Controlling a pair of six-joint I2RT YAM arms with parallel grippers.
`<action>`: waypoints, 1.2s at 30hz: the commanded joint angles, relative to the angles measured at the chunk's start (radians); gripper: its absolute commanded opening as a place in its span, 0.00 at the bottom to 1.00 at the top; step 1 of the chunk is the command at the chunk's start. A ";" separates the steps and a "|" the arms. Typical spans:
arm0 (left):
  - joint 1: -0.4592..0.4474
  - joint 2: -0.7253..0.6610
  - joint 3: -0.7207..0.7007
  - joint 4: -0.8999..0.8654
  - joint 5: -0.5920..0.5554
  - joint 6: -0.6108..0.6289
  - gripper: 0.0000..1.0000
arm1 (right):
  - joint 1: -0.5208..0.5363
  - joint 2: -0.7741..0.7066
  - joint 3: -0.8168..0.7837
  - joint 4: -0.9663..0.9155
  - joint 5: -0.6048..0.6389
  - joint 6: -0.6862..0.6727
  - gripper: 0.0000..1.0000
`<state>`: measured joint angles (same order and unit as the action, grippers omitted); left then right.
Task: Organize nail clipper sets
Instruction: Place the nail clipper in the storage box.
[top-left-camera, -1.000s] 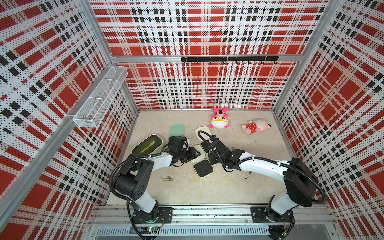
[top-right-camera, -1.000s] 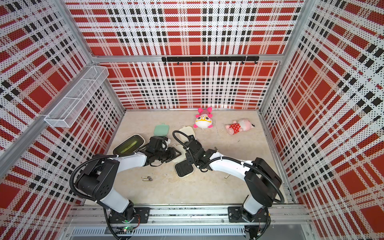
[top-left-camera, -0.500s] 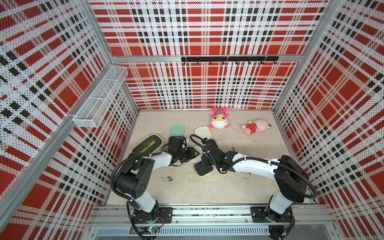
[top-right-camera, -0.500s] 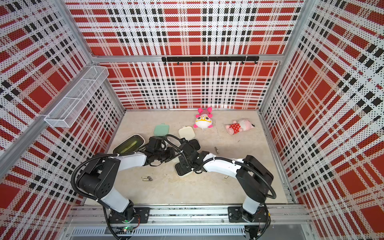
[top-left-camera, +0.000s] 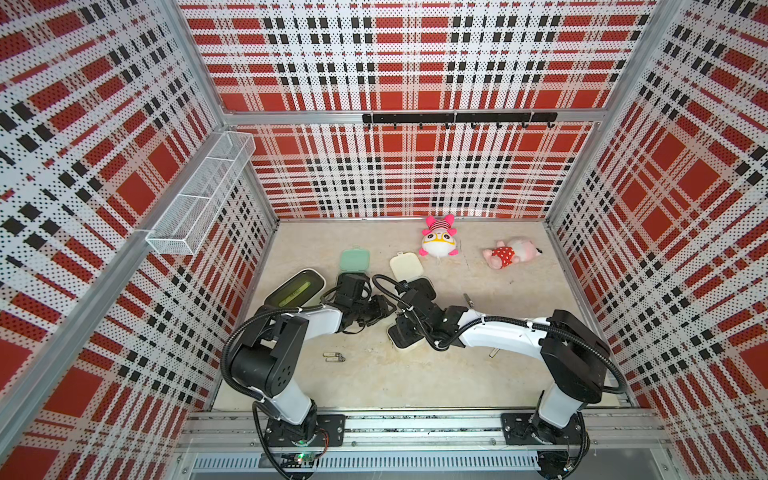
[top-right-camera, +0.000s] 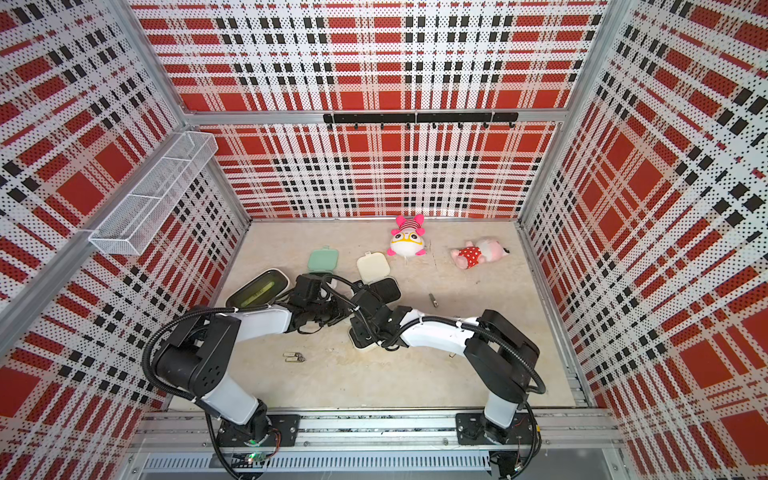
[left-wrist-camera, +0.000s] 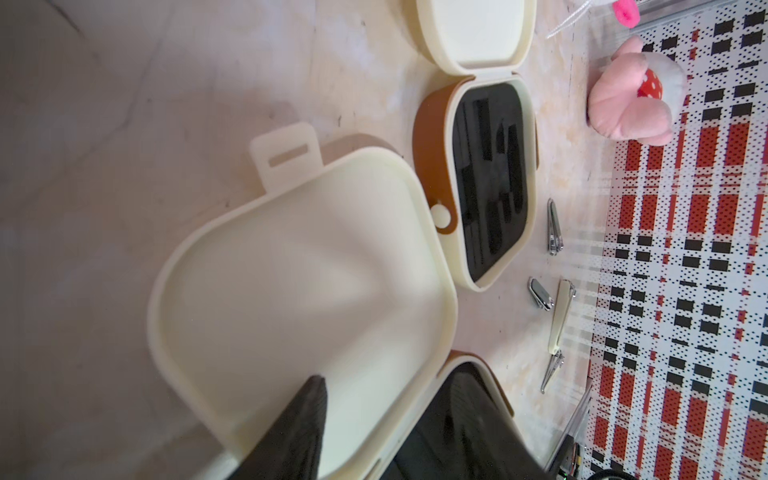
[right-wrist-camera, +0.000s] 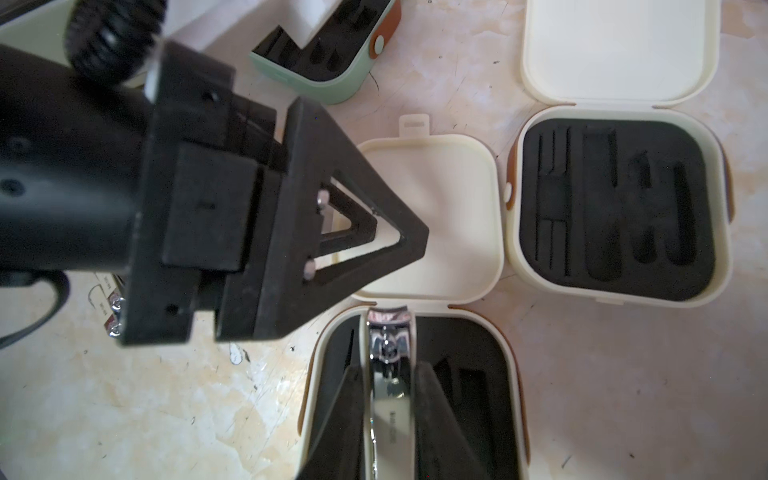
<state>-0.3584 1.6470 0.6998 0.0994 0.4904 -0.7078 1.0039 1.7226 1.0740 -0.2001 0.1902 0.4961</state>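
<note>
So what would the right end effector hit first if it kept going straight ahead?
Probably the black insert of the cream case beneath the right end effector; the silver clipper it holds would land first; depth is unclear.

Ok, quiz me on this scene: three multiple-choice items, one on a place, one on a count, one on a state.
1. The held clipper is over: A the nearest cream case; B the green case; C the far cream case.
2. Cases lying open: A one; B two; C three.
3. The right gripper is: A open and empty; B shut on the clipper; C out of view.
Answers: 1 A, it hangs just above that case; 2 C, all three have lids swung back; 3 B, it clamps the clipper's sides.
</note>
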 joint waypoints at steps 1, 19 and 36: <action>0.012 0.003 -0.013 0.016 0.012 0.014 0.54 | 0.016 0.002 -0.024 0.037 -0.003 0.017 0.06; 0.026 0.034 -0.016 0.032 0.010 0.016 0.54 | 0.035 0.015 -0.081 0.025 0.009 0.030 0.06; 0.036 0.057 -0.016 0.054 0.017 0.014 0.53 | 0.043 0.058 -0.078 0.007 0.006 0.015 0.05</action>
<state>-0.3309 1.6817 0.6945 0.1703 0.5079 -0.7078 1.0325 1.7584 0.9966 -0.1768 0.1913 0.5171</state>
